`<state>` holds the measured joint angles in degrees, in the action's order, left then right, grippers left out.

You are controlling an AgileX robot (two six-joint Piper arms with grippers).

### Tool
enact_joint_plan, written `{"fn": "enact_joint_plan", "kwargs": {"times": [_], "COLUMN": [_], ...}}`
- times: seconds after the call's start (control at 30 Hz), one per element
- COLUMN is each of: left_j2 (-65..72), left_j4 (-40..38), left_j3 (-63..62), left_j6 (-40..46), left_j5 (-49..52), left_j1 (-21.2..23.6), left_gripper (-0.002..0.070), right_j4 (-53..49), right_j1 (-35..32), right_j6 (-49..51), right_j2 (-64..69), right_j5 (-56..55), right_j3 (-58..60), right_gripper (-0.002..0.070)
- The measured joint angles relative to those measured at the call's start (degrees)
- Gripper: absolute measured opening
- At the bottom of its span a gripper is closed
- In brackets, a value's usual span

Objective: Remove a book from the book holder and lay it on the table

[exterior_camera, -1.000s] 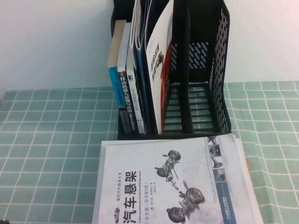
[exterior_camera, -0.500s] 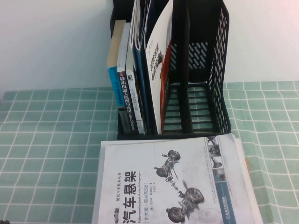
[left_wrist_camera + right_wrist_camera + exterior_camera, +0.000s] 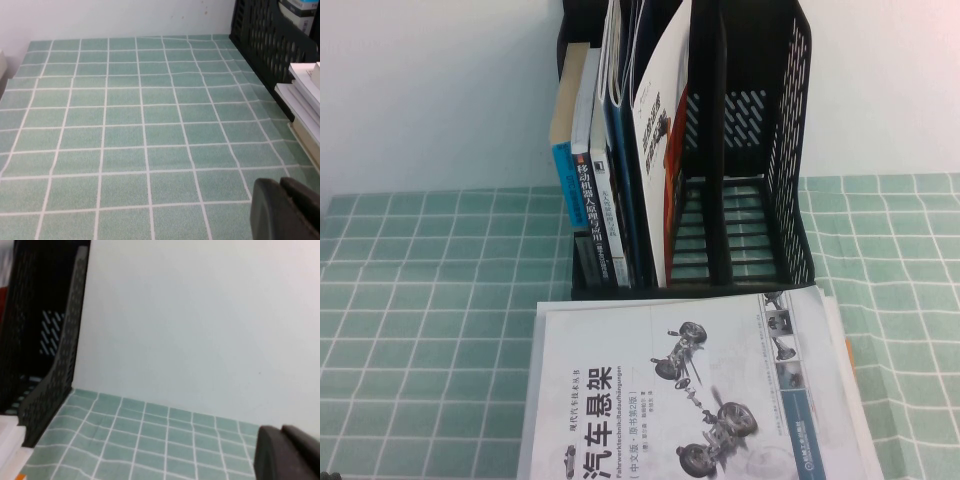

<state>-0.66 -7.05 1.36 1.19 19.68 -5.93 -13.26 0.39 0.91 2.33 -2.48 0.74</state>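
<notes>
The black book holder [image 3: 790, 150] stands upright at the back of the table, against the white wall. Several books [image 3: 610, 150] stand in its left slots; its right slots are bare. A white book [image 3: 690, 390] with a car-suspension cover lies flat on a stack in front of the holder. Neither arm shows in the high view. My left gripper [image 3: 281, 187] is shut, low over the green tablecloth left of the stack. My right gripper [image 3: 280, 432] is shut too, to the right of the holder [image 3: 50, 365], empty.
A green checked tablecloth [image 3: 430, 300] covers the table. The stack of flat books [image 3: 305, 100] fills the near middle, right up to the holder's front. A white wall stands close behind the holder.
</notes>
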Motion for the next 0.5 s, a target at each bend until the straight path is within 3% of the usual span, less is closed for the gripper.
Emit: {"fn": "enact_joint_plan", "kwargs": {"times": [0.13,0.23,0.37,0.5], "left_j2": [0.00,0.00,0.00,0.00], "left_j4": [0.00,0.00,0.00,0.00], "left_j3": [0.00,0.00,0.00,0.00], "left_j6": [0.00,0.00,0.00,0.14], "left_j5": [0.00,0.00,0.00,0.00], "left_j1": [0.00,0.00,0.00,0.00], "left_gripper": [-0.0003,-0.0003,-0.0003,-0.0003], "right_j4": [11.84,16.01,17.45,15.84], "right_j1": [-1.25,-2.15,-2.82,-2.92], "right_j6": [-13.75,-17.30,-17.85,-10.22], "right_j2": [-2.62,-2.98,-2.98,-2.98], "right_j5": [-0.81,1.14,5.64,13.09], "right_j3": [0.79,0.79,0.79,0.79], "right_gripper": [-0.0002,-0.0002,-0.0002,-0.0002]}}
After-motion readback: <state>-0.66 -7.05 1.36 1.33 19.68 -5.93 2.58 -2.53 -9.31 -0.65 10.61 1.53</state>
